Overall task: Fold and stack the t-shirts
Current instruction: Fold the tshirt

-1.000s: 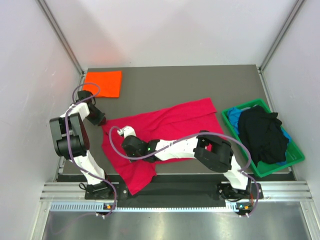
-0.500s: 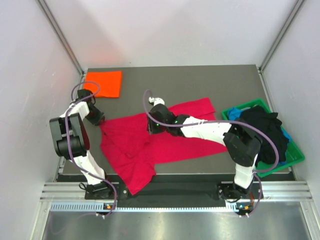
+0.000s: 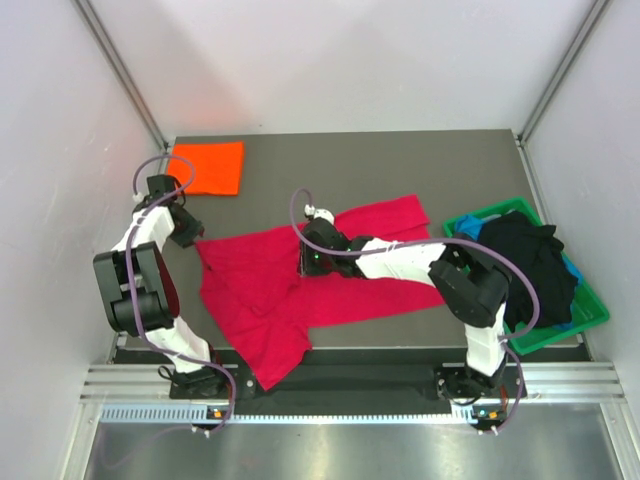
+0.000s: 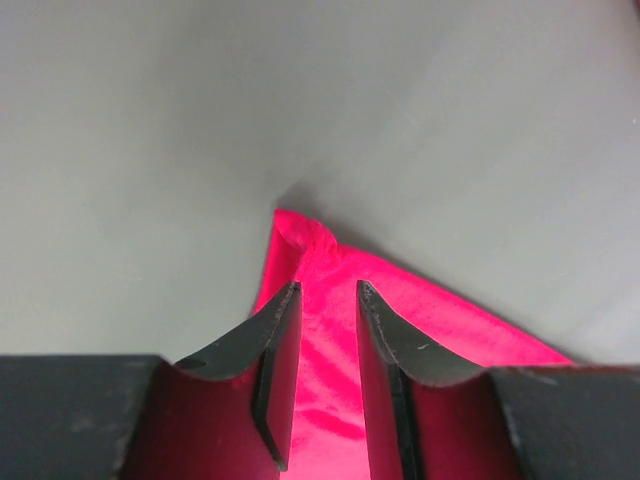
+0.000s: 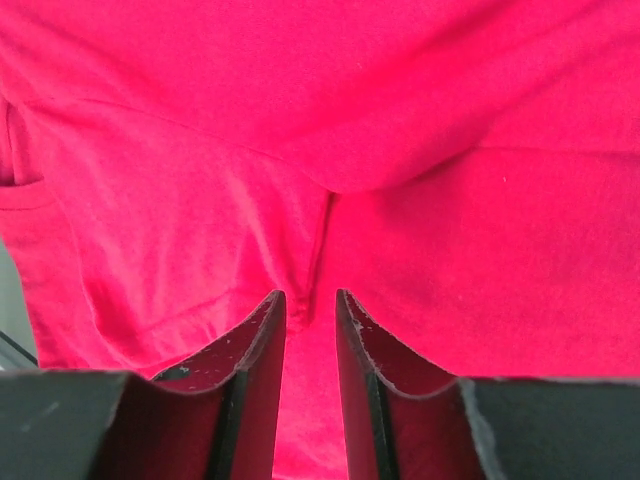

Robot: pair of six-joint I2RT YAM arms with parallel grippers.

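Note:
The crimson-red t-shirt lies spread across the middle of the grey table. My left gripper sits at its far left corner. In the left wrist view the jaws are slightly open above that red corner. My right gripper points down onto the shirt's middle. In the right wrist view its jaws are slightly open over a crease of the red cloth. A folded bright orange t-shirt lies at the back left corner. Black and blue shirts lie heaped in the bin.
A green plastic bin stands at the table's right edge. White walls close in the left, back and right sides. The shirt's lower part hangs toward the table's near edge.
My right gripper swung from the shirt's left part to its far edge, then came back down onto its middle. The left gripper drew the left corner slightly up and left.

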